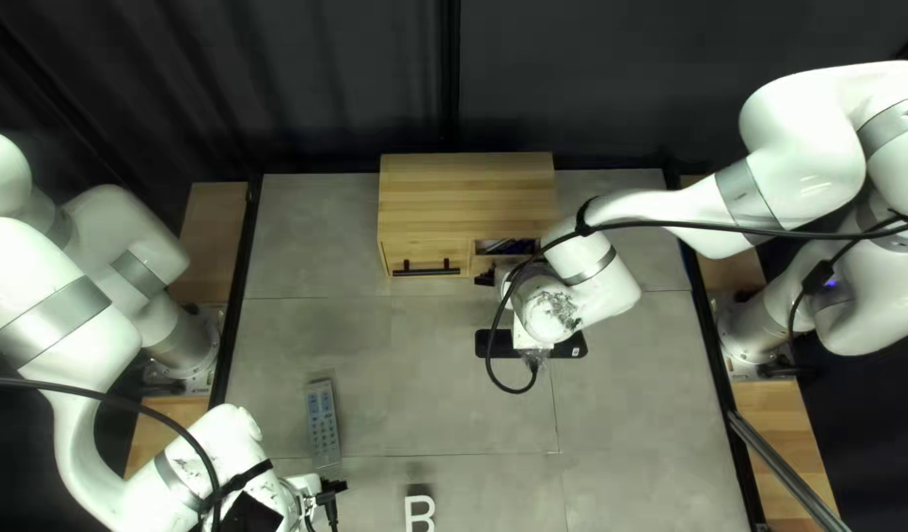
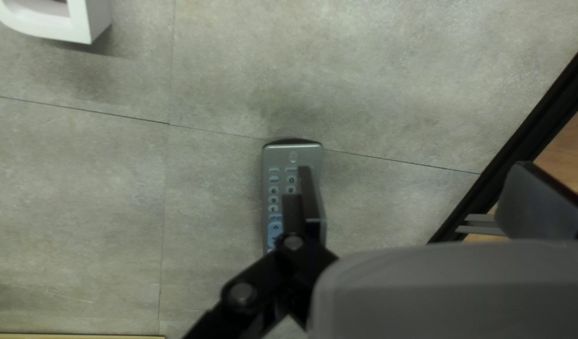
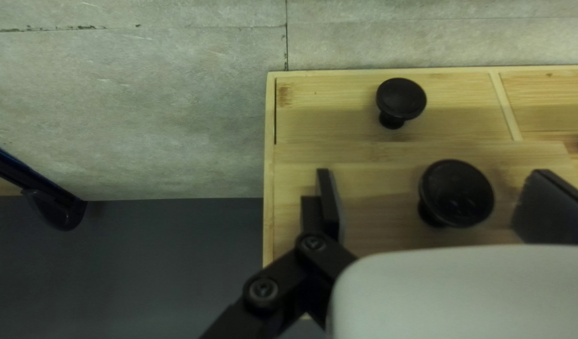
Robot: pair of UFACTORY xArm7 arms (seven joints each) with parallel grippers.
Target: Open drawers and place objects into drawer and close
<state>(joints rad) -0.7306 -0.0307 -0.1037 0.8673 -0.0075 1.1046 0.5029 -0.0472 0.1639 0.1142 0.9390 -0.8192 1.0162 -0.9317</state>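
Reaching toward one pale wooden cabinet, the right gripper has its two fingers wide apart, one round black knob between them, gripped by neither. One drawer stands open. From where I stand, one slim grey remote control lies beneath the left gripper, spread wide and empty, near one white letter B.

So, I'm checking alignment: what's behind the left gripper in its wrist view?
Behind one finger of the left gripper shows a grey remote control, one end and some buttons covered; behind the other finger, a black rail and wood, partly hidden.
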